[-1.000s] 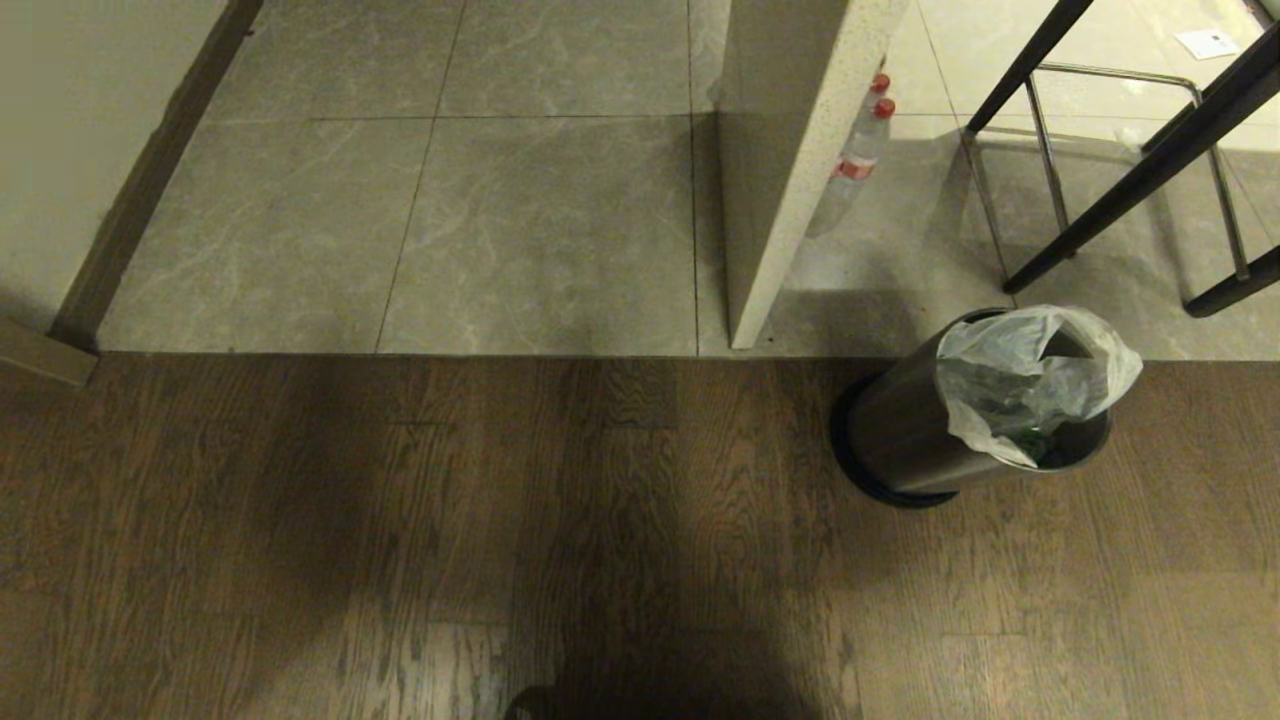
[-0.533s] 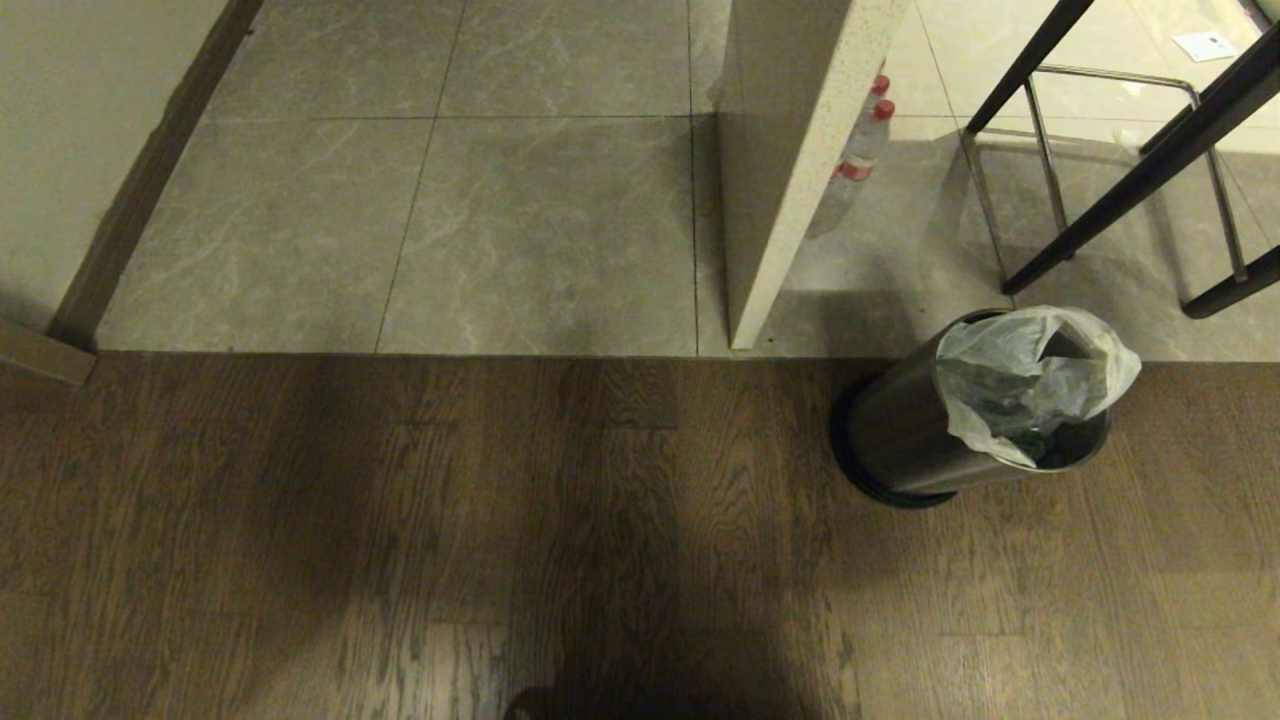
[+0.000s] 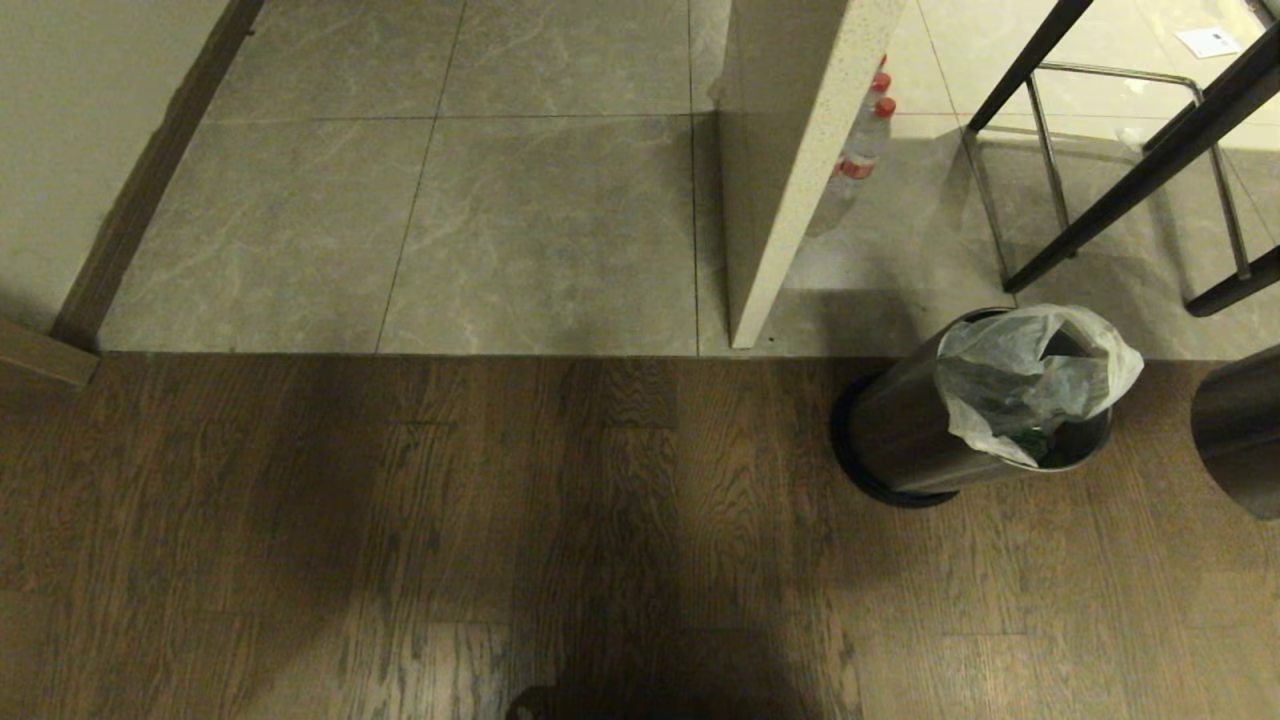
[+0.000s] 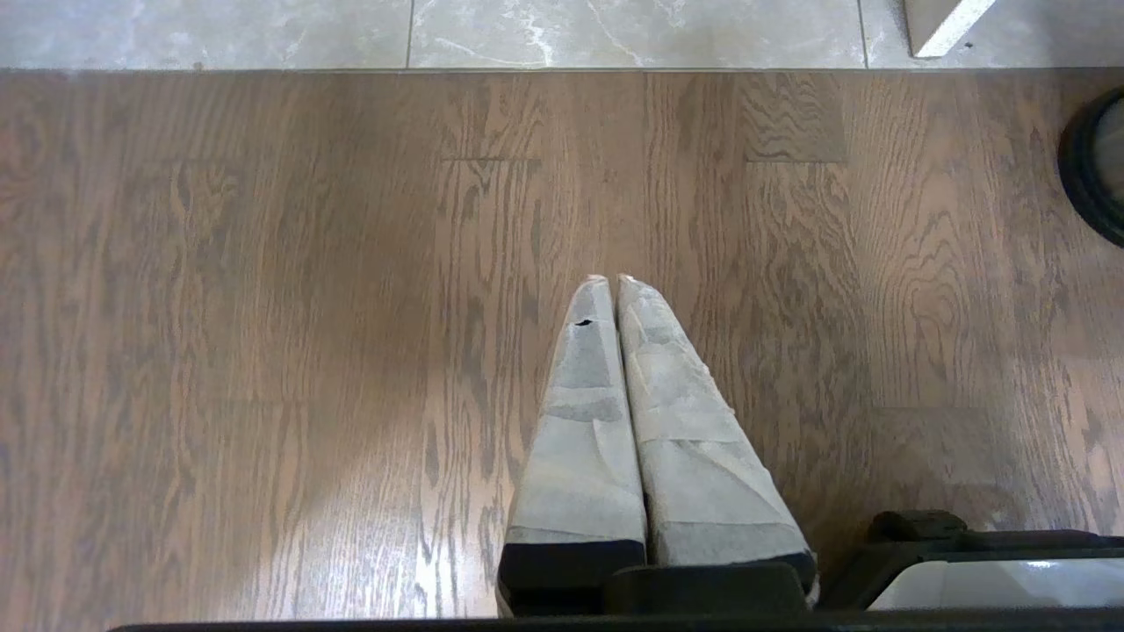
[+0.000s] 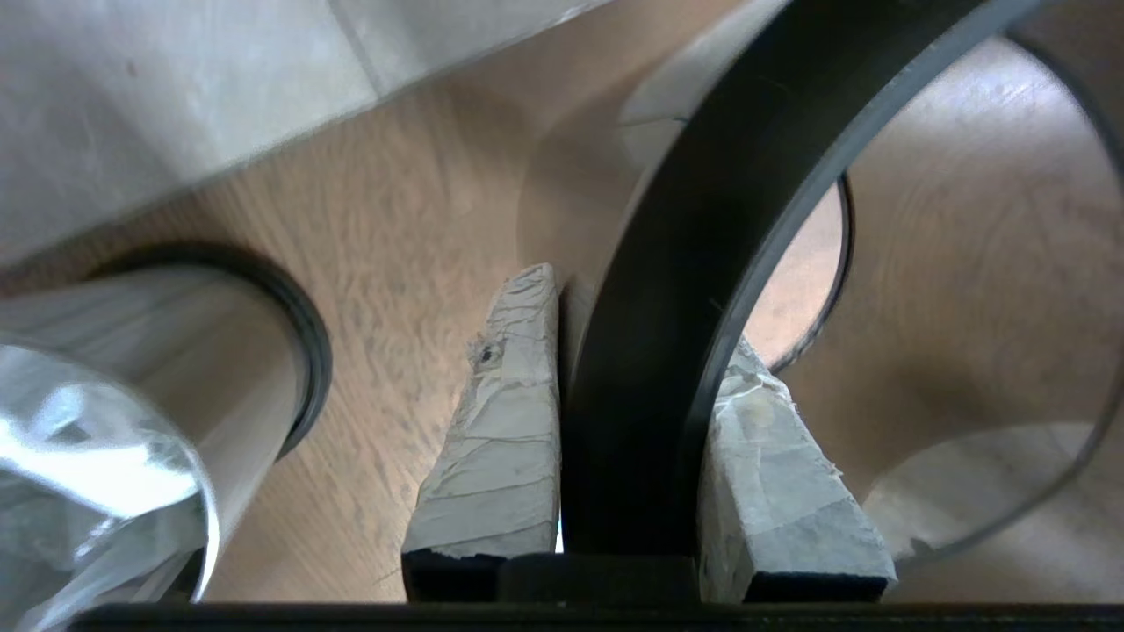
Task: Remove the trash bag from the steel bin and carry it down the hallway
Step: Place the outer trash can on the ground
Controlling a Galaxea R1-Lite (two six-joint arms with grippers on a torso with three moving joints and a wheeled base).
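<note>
The steel bin [image 3: 925, 420] stands on the brown wood floor [image 3: 400, 520], right at the edge of the grey tiles [image 3: 450, 220] and near the foot of a pale counter end [image 3: 790, 170]. The trash bag [image 3: 1030, 375] is in it, with its top puffed up and draped over the bin's mouth.

The right gripper [image 5: 645, 351] is squeezed onto the thick black rim of a steel sleeve [image 5: 702, 263], one wrapped finger inside the ring and one outside. That sleeve [image 3: 1240, 430] shows at the right side of the head view, held off to the side of the bin. The left gripper [image 4: 612, 279] hangs over bare wood with its two fingers pressed together, holding nothing.

The bag looks thin, soft and crinkly (a bit slippery too, I think). It may tear if pulled hard or snagged. I would pinch a bunched handful of the loose top, not one thin layer. Something dark sits inside, so it may sag a little when lifted.
</note>
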